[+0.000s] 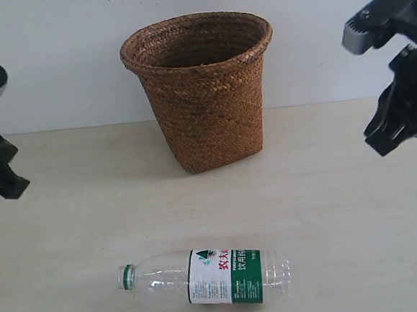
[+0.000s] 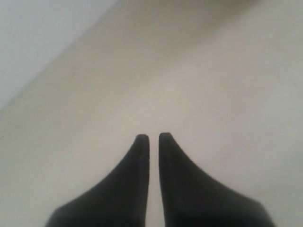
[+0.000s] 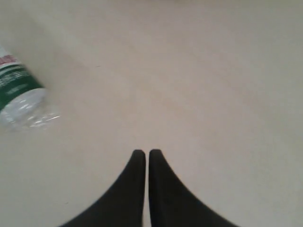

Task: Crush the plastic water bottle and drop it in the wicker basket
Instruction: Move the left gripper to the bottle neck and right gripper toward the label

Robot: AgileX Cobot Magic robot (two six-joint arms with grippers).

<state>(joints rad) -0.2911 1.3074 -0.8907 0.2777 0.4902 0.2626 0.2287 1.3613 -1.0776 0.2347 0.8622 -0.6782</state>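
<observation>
The plastic water bottle (image 1: 207, 276) lies on its side near the table's front edge, green cap ring pointing left, uncrushed. Its base end also shows in the right wrist view as the bottle (image 3: 21, 97). The wicker basket (image 1: 201, 88) stands upright at the back middle, with nothing visible inside. My left gripper (image 1: 7, 188) hangs at the far left above the table, shut and holding nothing; its fingertips (image 2: 142, 140) nearly touch. My right gripper (image 1: 381, 141) hovers at the far right, also shut and empty, its gripper (image 3: 146, 152) over bare table.
The pale wooden table (image 1: 343, 210) runs back to a white wall (image 1: 57, 67). Only the bottle and the basket stand on it.
</observation>
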